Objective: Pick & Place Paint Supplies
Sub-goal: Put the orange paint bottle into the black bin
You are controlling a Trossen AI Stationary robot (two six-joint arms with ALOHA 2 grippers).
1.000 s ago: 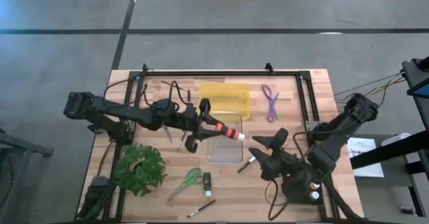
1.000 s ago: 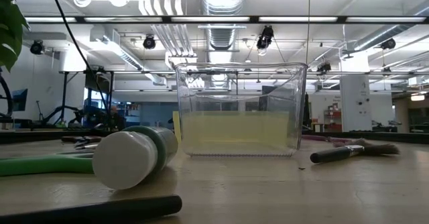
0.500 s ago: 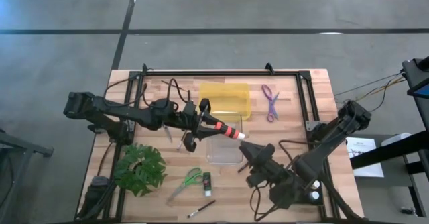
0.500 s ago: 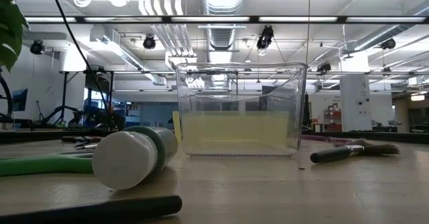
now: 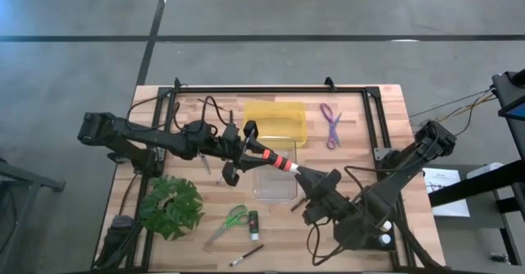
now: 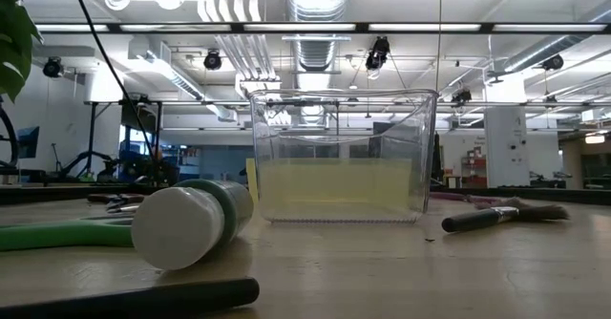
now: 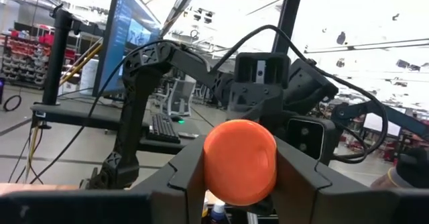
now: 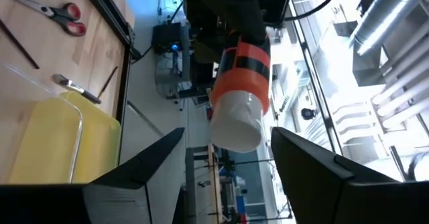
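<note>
The left end effector (image 5: pixel 246 147) is clamped on the orange paint bottle (image 5: pixel 279 160), holding it level in the air above the clear container (image 5: pixel 276 185), white end pointing right. Over the last second the right end effector (image 5: pixel 314 178) has swung in from the right and now sits at the bottle's white tip, its fingers (image 8: pixel 144 174) spread on either side but not touching. This looks like a handover about to begin.
</note>
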